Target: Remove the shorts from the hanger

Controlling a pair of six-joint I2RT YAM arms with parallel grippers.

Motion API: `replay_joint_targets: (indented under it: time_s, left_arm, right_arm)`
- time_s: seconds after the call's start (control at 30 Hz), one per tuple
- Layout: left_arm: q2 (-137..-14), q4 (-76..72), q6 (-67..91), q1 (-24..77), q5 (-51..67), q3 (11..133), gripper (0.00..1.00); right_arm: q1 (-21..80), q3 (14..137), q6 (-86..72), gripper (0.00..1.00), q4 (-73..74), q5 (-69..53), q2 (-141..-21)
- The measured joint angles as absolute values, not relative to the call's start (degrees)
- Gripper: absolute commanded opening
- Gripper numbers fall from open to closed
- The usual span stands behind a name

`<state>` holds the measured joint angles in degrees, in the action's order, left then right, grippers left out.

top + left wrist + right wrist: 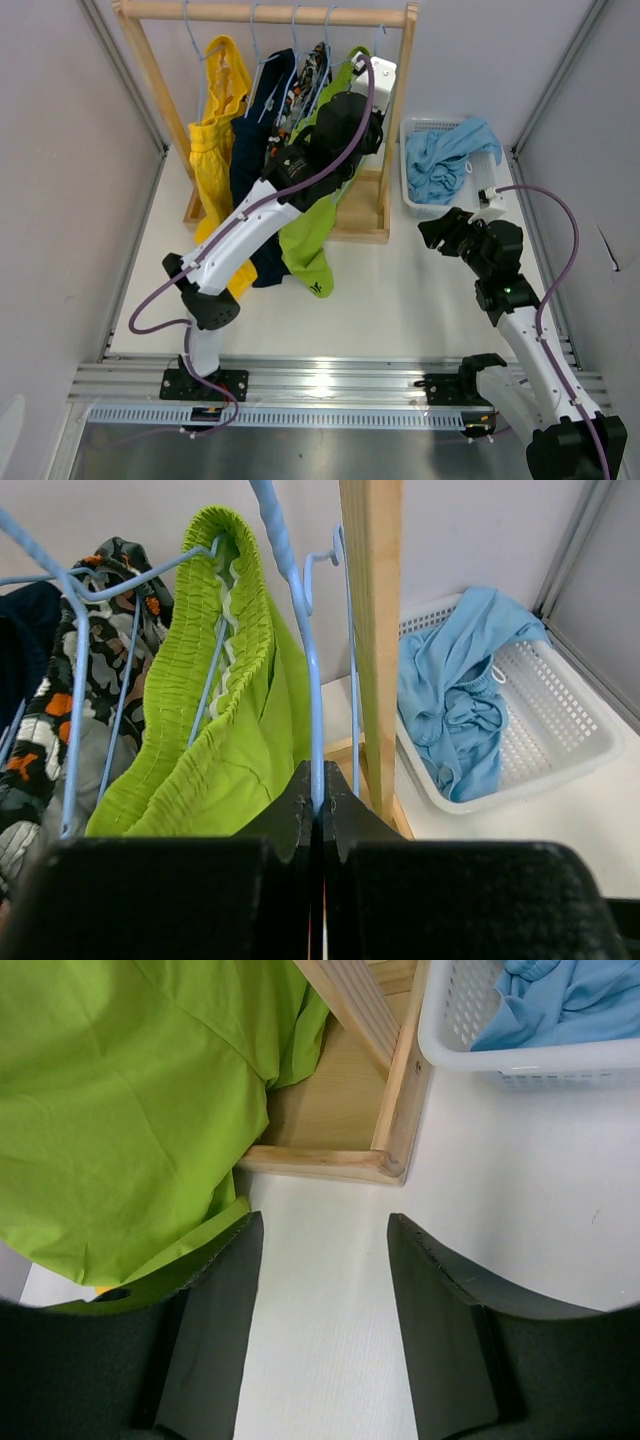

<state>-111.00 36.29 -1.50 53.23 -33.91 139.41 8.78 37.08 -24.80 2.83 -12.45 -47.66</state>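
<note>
Yellow shorts [215, 130], navy shorts [255, 120] and patterned shorts [305, 75] hang on blue hangers from the wooden rack [270, 12]. The lime green shorts [305, 240] [220, 740] hang at the right end, their leg drooping down to the table. My left gripper [352, 112] [318, 792] is shut on the wire of the empty blue hanger [298, 610] beside them. The light blue shorts [445, 160] [455, 700] lie in the white basket [408, 170]. My right gripper [440, 232] [325, 1228] stands open and empty over the table, just right of the green fabric [130, 1110].
The rack's wooden base frame [330, 1165] and its right post [370, 630] stand between the green shorts and the basket [570, 750]. Grey walls close in both sides. An aluminium rail runs along the near edge.
</note>
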Motion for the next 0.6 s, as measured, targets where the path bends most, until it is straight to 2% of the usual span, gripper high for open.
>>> replay_joint_targets:
  time_s: [0.6]
  left_arm:
    - [-119.15, 23.14, -1.52, 48.03, -27.92, 145.97, 0.00]
  right_arm:
    - [8.78, 34.35, -24.77, 0.58, 2.72, -12.86, -45.06]
